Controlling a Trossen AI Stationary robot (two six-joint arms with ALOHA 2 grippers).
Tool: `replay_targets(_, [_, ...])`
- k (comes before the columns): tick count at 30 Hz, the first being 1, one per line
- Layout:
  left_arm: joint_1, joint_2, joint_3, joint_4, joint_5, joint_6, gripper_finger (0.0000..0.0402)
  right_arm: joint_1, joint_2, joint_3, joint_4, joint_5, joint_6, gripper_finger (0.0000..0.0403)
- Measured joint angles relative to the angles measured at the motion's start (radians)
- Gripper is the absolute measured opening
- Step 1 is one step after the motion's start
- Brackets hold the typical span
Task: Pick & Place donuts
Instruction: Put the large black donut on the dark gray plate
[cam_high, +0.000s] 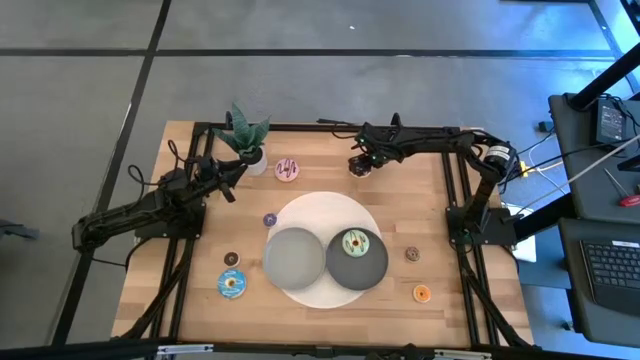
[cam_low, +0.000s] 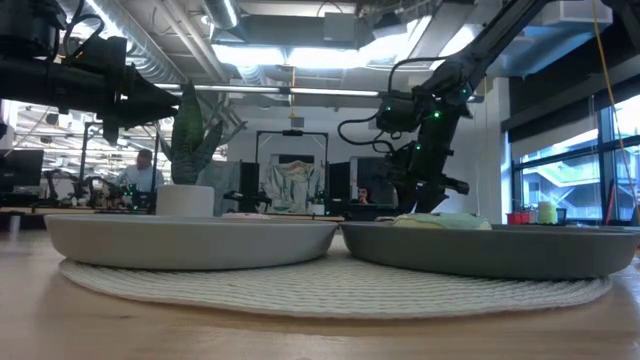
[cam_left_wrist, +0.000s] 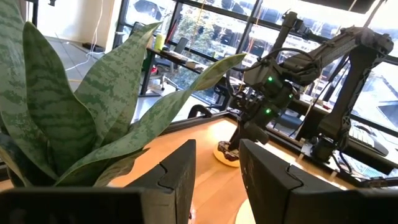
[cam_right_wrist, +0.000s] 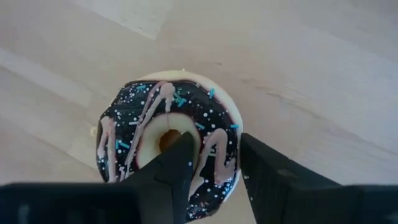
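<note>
A: What is blocking the middle of the table?

B: Two plates are sitting side by side on the round mat, touching or nearly so; the right one is holding a mint donut.

A: And the far edge?

B: The plant is standing just beside the left gripper, its leaves crowding that approach. A pink donut is lying near it. The right gripper is hanging over the chocolate donut, one finger going into its hole.

A: Any open wood?

B: Bare board is showing between the pink donut and the right gripper. Small donuts are dotting both near corners, well apart.
</note>
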Motion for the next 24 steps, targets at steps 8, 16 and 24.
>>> replay_targets(8, [0.000,0.000,0.000,0.000,0.000,0.000,0.0120,0.000,0.000,0.000,0.000,0.002,-0.023,0.0111])
replay_targets(16, [0.000,0.000,0.000,0.000,0.000,0.000,0.0120,0.000,0.000,0.001,0.003,-0.001,-0.048,0.0102])
replay_targets(24, [0.000,0.000,0.000,0.000,0.000,0.000,0.0120,0.011,0.001,0.078,-0.005,-0.147,-0.156,0.0101])
